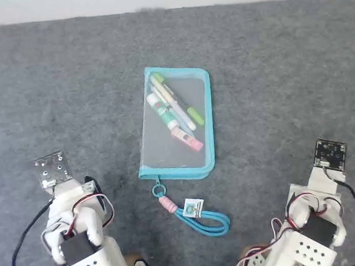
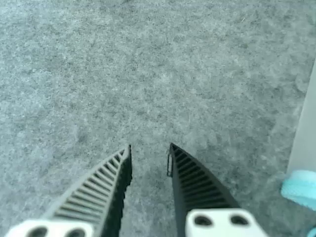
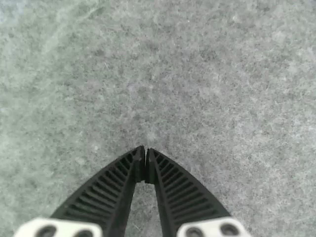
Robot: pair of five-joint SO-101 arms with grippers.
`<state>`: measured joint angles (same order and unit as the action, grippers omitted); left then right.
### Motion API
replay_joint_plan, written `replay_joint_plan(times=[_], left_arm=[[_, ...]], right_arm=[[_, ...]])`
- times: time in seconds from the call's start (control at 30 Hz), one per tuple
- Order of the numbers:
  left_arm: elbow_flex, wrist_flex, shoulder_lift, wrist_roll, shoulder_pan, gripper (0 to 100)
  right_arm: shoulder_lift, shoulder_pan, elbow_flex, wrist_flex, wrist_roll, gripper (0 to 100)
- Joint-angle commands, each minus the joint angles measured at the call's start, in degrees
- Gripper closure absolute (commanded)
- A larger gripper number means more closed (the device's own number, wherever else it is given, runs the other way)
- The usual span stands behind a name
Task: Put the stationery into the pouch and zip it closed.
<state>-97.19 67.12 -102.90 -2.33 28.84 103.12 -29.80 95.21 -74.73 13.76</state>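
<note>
The clear pouch (image 1: 178, 152) with a teal border lies flat in the middle of the grey carpet. Inside it are several pens and markers (image 1: 176, 105), a glue stick (image 1: 162, 112) and a pink eraser (image 1: 188, 139). Its zipper pull (image 1: 159, 187) sits at the near left corner, with a pink charm (image 1: 167, 202) and a blue loop strap (image 1: 208, 221) trailing toward me. My left gripper (image 2: 150, 148) hovers over bare carpet with its fingers slightly apart and nothing between them; a teal bit of the pouch (image 2: 299, 188) is off to its side. My right gripper (image 3: 145, 150) is shut over bare carpet.
The left arm (image 1: 75, 212) stands at the near left and the right arm (image 1: 317, 211) at the near right, both well back from the pouch. Grey carpet (image 1: 272, 67) surrounds the pouch on every side, up to a pale wall at the far edge.
</note>
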Motion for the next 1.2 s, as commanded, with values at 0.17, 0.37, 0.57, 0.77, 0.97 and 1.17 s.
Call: replay_joint_plan(times=[0.17, 0.37, 0.57, 0.77, 0.97, 1.17], left_arm=[[0.8, -0.9, -1.2, 0.2, -0.1, 89], [0.8, -0.9, -1.2, 0.4, -0.1, 89], [0.8, -0.3, -1.1, 0.1, -0.1, 89], [0.8, 4.9, -1.1, 0.2, -0.1, 89], [0.8, 5.2, -1.1, 0.2, -0.1, 89], [0.8, 5.2, -1.1, 0.2, -0.1, 89]], right_arm=[[0.7, -0.6, 1.1, -0.2, 0.4, 99.2], [0.7, -0.6, 1.1, -0.2, 0.4, 99.2], [0.7, -0.6, 1.1, -0.2, 0.4, 99.2], [0.7, -0.6, 1.1, -0.2, 0.4, 99.2], [0.7, -0.6, 1.1, -0.2, 0.4, 99.2], [0.7, -0.6, 1.1, -0.2, 0.4, 99.2]])
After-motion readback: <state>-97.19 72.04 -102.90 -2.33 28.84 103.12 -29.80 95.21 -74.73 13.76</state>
